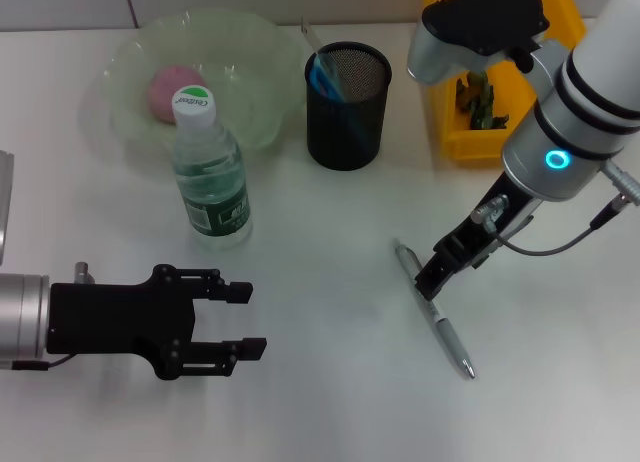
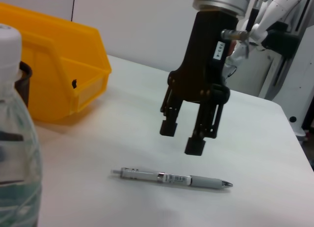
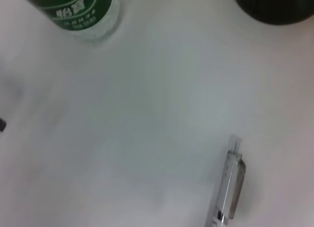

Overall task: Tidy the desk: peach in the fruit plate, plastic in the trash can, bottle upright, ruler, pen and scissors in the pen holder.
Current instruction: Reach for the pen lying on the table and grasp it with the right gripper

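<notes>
A silver pen lies flat on the white desk, right of centre. My right gripper hangs just above its upper half, open, with nothing between the fingers; the pen rests below them. The water bottle stands upright with its cap on. A pink peach sits in the glass fruit plate. The black mesh pen holder holds blue items that I cannot identify. My left gripper hovers open at the front left, below the bottle.
A yellow bin stands at the back right with something dark and crumpled inside. The right arm's elbow reaches over it. The bottle and the holder edge the right wrist view.
</notes>
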You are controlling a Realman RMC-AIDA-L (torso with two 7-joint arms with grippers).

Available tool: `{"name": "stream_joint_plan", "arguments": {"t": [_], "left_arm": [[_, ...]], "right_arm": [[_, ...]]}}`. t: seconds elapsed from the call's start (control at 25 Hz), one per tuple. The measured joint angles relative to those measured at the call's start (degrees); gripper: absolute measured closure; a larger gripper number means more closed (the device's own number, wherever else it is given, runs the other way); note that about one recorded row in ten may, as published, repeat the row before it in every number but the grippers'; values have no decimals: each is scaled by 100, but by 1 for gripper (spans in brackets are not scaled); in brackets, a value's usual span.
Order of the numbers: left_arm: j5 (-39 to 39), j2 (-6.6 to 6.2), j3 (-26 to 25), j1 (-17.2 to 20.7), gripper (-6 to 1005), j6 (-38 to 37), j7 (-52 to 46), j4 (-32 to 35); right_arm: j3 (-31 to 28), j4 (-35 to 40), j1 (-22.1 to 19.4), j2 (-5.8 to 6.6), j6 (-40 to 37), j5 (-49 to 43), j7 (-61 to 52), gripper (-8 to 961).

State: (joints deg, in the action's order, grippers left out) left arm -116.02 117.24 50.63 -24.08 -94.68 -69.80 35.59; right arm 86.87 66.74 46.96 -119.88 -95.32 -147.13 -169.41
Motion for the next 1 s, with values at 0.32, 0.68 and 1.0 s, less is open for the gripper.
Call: {"name": "stream_joint_plan", "arguments": {"t": [0.32,0.68,1.0], "left_arm": [[-9,-5,-11,26,319,-118,29,5],[-9,-23,-42,75,318,-124,126,18],[-8,-28,-45,116,318,-124,145,18]], "right_arm": [[166,-199,-2,0,436,13,-4,216],[643,-375,62,0,986,19,-4,217],[1146,-447,94,0,1393,144,-6,218]]}}
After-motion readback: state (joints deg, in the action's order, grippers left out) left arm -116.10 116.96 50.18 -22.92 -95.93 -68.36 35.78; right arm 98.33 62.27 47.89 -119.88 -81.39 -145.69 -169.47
